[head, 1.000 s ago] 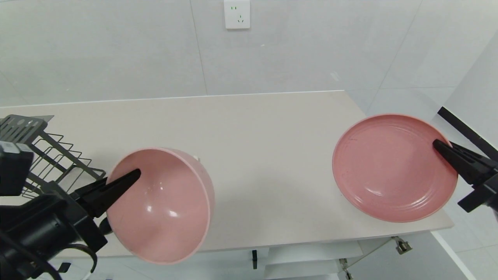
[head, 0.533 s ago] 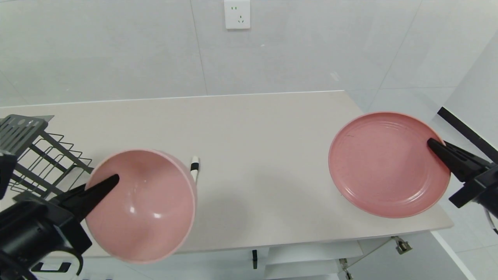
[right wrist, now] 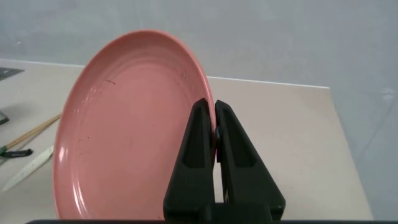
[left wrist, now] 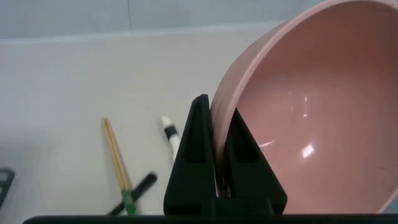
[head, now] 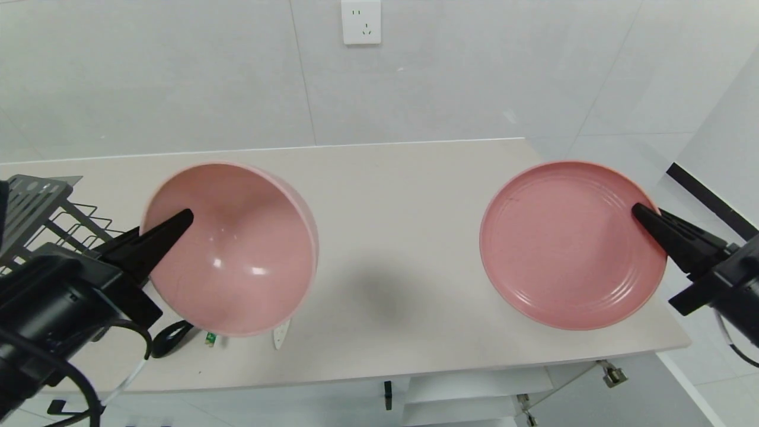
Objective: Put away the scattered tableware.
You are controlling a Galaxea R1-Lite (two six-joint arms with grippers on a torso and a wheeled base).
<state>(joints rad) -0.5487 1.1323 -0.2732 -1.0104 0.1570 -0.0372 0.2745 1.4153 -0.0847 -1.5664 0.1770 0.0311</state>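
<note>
My left gripper [head: 178, 222] is shut on the rim of a pink bowl [head: 237, 249], held tilted above the table's left part; in the left wrist view its fingers [left wrist: 199, 130] pinch the bowl's rim [left wrist: 298, 137]. My right gripper [head: 640, 212] is shut on the edge of a pink plate [head: 563, 243], held above the table's right end. The right wrist view has the plate [right wrist: 130, 130] on edge between the fingers [right wrist: 200, 134]. Chopsticks [left wrist: 115, 155] and a white-handled utensil [left wrist: 169, 132] lie on the table under the bowl.
A dark wire dish rack [head: 41, 213] stands at the table's left end. The beige table [head: 403, 207] ends just right of the plate. A white utensil tip [head: 281, 333] and a dark handle [head: 172, 338] peek from under the bowl. A wall socket [head: 361, 21] is behind.
The left gripper lifted the bowl almost straight up. The right gripper carried the plate a little left and up.
</note>
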